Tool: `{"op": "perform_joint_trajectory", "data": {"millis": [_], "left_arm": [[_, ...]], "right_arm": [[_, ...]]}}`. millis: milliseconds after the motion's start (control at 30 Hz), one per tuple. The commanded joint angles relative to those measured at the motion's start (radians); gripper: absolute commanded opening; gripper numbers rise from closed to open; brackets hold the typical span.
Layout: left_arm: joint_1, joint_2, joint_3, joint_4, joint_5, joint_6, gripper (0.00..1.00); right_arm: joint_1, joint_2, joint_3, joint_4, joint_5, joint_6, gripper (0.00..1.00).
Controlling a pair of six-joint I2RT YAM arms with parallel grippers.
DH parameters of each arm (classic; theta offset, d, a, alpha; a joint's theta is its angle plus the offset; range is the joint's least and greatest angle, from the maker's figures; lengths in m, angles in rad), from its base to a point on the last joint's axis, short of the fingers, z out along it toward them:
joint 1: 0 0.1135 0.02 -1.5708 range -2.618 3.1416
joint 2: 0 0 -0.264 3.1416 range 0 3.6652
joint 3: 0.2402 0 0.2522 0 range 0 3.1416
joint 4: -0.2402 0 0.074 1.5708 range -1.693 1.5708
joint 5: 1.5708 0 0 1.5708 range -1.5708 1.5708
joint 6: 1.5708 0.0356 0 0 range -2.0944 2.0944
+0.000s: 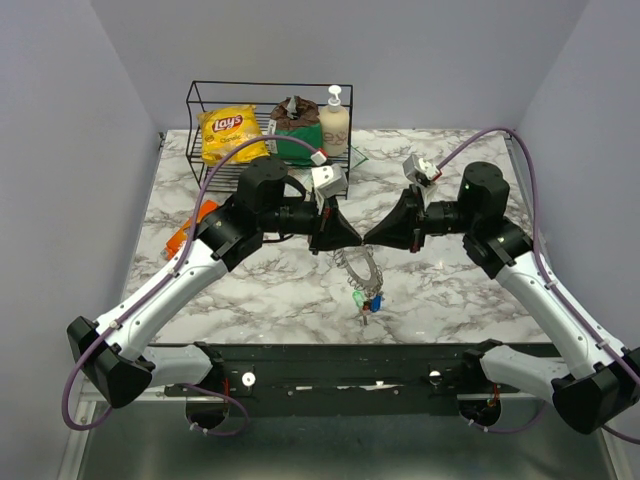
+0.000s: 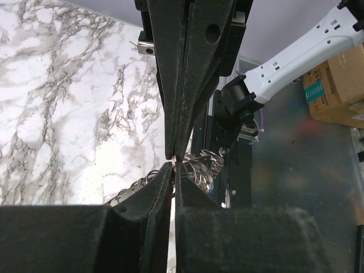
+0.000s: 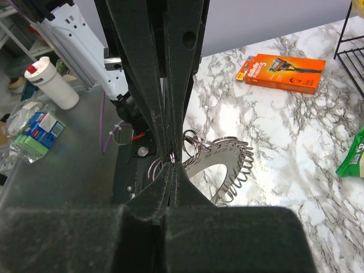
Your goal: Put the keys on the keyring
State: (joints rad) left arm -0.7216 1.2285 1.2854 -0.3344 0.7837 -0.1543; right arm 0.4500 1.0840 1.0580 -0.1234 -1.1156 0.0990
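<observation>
You are suspending the keyring (image 1: 358, 268) above the middle of the tabletop (image 1: 450, 290), left pincer (image 2: 174, 163) and right pincer (image 3: 170, 163) both clamped on its upper end, keys (image 1: 367, 298) dangling below; judging it light, springy and slippery, you are best pinching one coil turn firmly.

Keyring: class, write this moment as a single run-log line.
right hand shut on keyring | left hand tip-to-tip with it, narrow slit, grip unclear | keys clustered at keyring's near end

White arms (image 1: 170, 285), purple cables (image 1: 215, 170), black left hand (image 1: 355, 241), black right hand (image 1: 368, 239).
</observation>
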Motion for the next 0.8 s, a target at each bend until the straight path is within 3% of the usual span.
{"op": "perform_joint_trajectory", "data": {"millis": [0, 33, 133, 333, 767], "left_arm": [[-0.007, -0.040, -0.014, 0.075, -0.020, -0.010, 0.23], [-0.007, -0.041, -0.017, 0.083, -0.023, -0.013, 0.32], [-0.007, -0.058, -0.027, 0.098, -0.050, -0.013, 0.46], [-0.006, -0.090, -0.052, 0.120, -0.122, -0.019, 0.60], [0.031, -0.144, -0.001, 0.008, -0.077, 0.076, 0.57]], "right_arm": [[0.004, -0.004, -0.006, -0.012, -0.013, -0.002, 0.01], [0.004, 0.002, -0.004, -0.010, -0.016, 0.002, 0.01], [0.004, 0.013, 0.002, -0.009, -0.033, 0.016, 0.01], [0.004, 0.002, -0.004, 0.005, -0.023, 0.028, 0.01], [0.004, -0.056, -0.006, 0.114, -0.036, 0.085, 0.01]]}}
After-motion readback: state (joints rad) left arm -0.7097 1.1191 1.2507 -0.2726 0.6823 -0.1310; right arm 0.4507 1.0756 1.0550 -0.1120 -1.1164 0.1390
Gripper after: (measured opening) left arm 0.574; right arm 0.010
